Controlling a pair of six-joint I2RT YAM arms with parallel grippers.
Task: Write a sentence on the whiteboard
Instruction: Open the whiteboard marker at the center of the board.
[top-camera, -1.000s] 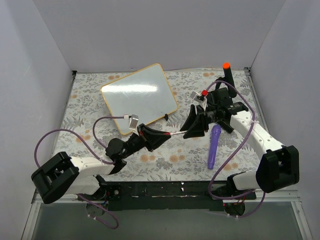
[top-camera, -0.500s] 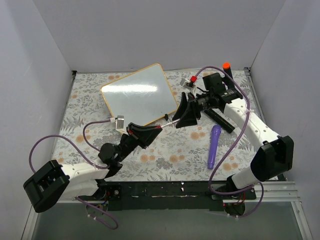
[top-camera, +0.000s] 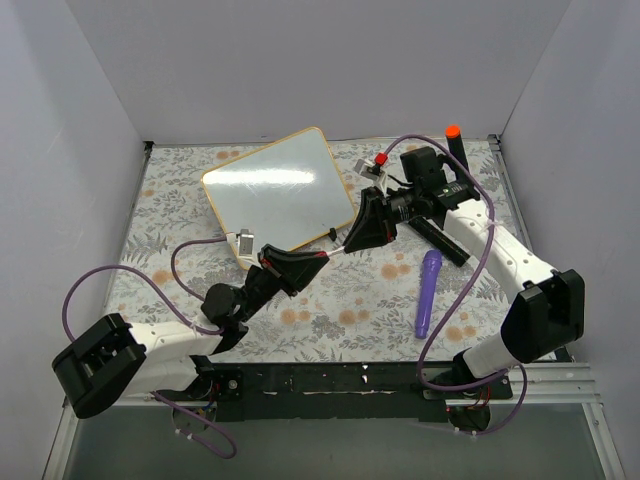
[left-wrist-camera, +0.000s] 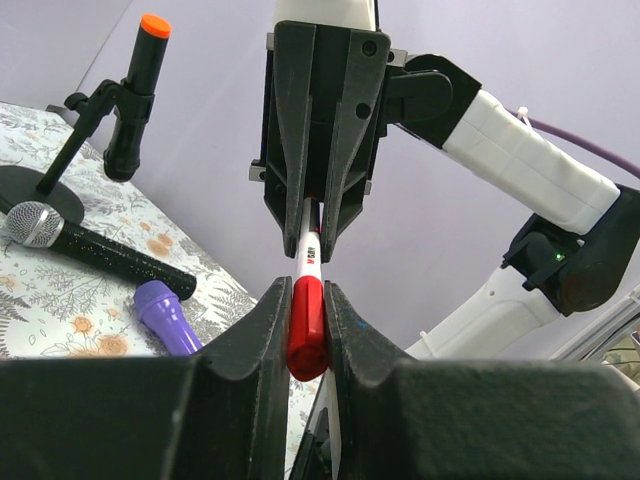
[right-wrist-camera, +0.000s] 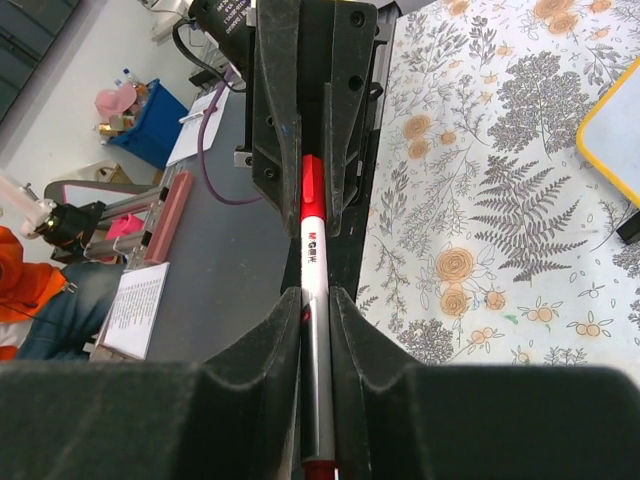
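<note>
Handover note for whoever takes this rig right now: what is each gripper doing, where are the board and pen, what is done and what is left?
Left gripper: shut on the red cap of the red-capped white marker pen.
Right gripper: shut on the pen's white barrel, so the pen hangs in the air between the two arms.
White wood-framed whiteboard: flat on the floral table cover, back left of centre, with no writing showing.
Done: pen lifted and gripped at both ends, cap on.
Left: probably pull the cap off, then do all the writing.
</note>
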